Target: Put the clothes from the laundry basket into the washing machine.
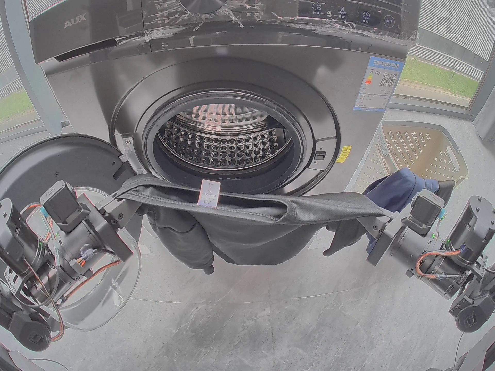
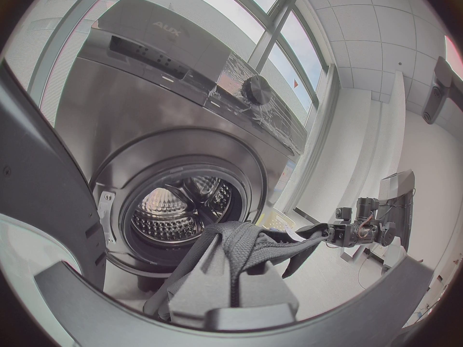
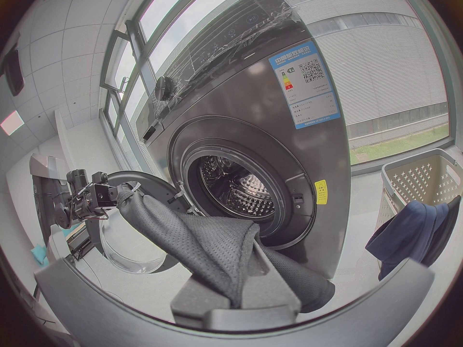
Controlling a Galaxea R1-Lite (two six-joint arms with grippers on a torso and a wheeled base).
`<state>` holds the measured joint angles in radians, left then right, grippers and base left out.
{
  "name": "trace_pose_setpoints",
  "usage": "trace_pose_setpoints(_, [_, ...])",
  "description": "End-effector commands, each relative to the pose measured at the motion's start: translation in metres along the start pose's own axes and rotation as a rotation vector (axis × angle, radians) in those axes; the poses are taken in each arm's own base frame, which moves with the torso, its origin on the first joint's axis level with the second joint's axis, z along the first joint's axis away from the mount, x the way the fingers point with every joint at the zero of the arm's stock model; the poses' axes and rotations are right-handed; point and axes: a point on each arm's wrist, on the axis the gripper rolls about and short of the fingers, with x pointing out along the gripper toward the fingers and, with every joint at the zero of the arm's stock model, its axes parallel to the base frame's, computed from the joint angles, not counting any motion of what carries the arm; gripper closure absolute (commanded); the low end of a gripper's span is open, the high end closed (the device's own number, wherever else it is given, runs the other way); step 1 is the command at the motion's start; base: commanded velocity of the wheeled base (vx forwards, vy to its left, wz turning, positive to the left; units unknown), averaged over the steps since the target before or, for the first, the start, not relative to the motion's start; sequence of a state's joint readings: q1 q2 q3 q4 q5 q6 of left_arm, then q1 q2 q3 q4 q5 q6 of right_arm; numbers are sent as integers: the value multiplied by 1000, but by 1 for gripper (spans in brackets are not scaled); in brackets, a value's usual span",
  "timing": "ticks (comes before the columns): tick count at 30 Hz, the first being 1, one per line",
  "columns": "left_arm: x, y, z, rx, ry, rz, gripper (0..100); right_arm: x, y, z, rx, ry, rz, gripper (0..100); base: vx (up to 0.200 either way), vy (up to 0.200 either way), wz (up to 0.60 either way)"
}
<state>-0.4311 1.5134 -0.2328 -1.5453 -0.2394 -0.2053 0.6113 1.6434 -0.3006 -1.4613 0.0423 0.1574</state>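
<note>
Cloth [image 1: 247, 212] of dark mesh hangs stretched between the two claws, just in front of the open mouth of the washer [image 1: 330, 78] and a little below the drum [image 1: 224, 140]. The left claw [image 1: 121, 202] is closed on one end of it and the right claw [image 1: 381, 217] is closed on the other end. The upper hem runs nearly taut from one to the other, and the rest sags down in loose folds. A white tag [image 1: 209, 192] sits on the hem near its middle.

By its look the cloth is light and soft, without any stiffness, so it will probably fold and swing with each move. The hanging part could catch on the lip of the opening. It seems neither slippery nor fragile. The hold at the two ends of the hem looks like a good one. To get the cloth in, the claws must probably come closer together, or lift the sag over the lip first.

The head view shows the full sag and the door [image 1: 62, 166] open at the left. The left wrist view shows from close how the hem is bunched into a thick cord inside the left claw. The right wrist view shows the basket [image 3: 419, 174] beside the washer with a blue cloth [image 3: 410, 227] draped over its rim, so there is more to load.
</note>
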Motion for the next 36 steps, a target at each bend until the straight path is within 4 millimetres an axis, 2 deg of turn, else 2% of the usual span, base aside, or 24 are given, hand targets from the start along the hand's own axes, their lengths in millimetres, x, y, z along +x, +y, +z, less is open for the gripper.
trace_pose_setpoints(1, [-10,0,-5,-11,35,-7,100,-1,4,-14,8,63,11,100,0,0,0])
trace_pose_setpoints(3, [-12,-2,-4,-17,31,-22,100,-5,10,-19,4,83,2,100,0,0,0])
trace_pose_setpoints(10, [-17,-16,2,-13,8,-75,100,-4,15,-4,6,13,-1,100,0,0,0])
trace_pose_setpoints(17, [-17,-12,8,-7,-3,-89,100,4,15,2,4,-16,-4,100,0,0,0])
trace_pose_setpoints(23, [-12,-12,10,-1,-15,-108,100,2,14,0,4,-6,-9,100,0,0,0])
trace_pose_setpoints(28, [-13,-12,5,-9,14,-104,100,4,14,1,4,-19,-13,100,0,0,0])
trace_pose_setpoints(36, [7,-19,-10,-31,61,-153,100,5,6,4,-4,-27,-49,100,0,0,0])
